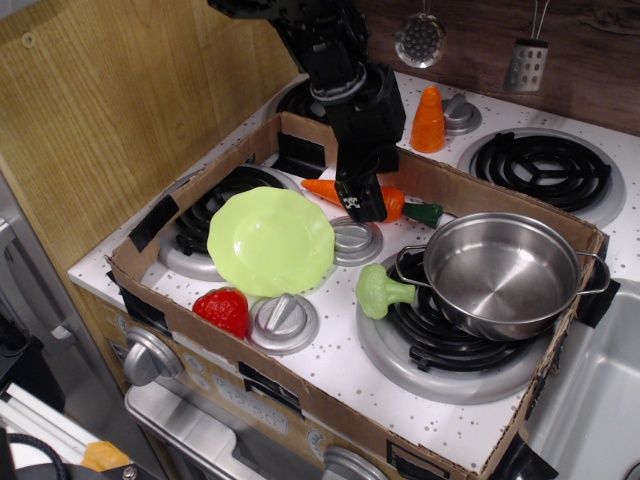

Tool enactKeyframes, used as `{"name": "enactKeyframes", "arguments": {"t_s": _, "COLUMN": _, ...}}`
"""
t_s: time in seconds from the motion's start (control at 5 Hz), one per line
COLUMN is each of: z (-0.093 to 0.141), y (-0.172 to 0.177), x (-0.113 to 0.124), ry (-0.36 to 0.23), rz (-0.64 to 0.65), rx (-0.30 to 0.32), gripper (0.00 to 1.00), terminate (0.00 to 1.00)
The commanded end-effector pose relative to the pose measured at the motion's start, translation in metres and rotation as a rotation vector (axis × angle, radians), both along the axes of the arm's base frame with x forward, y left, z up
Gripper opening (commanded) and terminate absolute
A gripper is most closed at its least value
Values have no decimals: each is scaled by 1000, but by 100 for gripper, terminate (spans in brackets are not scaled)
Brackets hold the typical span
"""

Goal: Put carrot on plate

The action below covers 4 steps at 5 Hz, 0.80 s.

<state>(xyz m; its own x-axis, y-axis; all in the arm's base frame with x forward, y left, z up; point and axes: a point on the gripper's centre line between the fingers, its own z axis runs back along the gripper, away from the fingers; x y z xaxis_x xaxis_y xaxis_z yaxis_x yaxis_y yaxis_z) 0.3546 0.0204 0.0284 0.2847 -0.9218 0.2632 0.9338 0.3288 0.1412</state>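
Light wood panel wall [110,110] at left, dark wood backsplash [590,50] behind with hanging metal utensils [527,60]. White speckled toy stove table [400,390], steel sink [600,400] right.

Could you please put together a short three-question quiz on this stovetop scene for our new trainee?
1. True or false: the carrot already lies on the plate.
2. What stands on the front right burner: A) the steel pot, B) a kettle, C) a pan lid?
3. Which red toy lies by the cardboard box's front wall?

Key:
1. False; it lies behind the plate, under the gripper.
2. A.
3. The strawberry.
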Motion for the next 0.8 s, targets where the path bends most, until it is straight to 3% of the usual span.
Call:
{"name": "enactKeyframes", "arguments": {"t_s": 0.0, "z": 5, "y": -8, "x": 10, "ry": 57, "rz": -48, "rx": -8, "gripper": 100, "terminate": 0}}
{"name": "enactKeyframes", "arguments": {"t_s": 0.2, "z": -4, "y": -7, "x": 11, "ry": 85, "rz": -78, "rx": -15, "gripper": 100, "terminate": 0}}
{"name": "enactKeyframes", "arguments": {"t_s": 0.4, "z": -18, "y": -10, "x": 3, "ry": 56, "rz": -63, "rx": 8, "gripper": 100, "terminate": 0}}
{"name": "enactKeyframes", "arguments": {"t_s": 0.6, "z": -35, "y": -18, "x": -7, "ry": -55, "rz": 13, "rx": 43, "gripper": 100, "terminate": 0}}
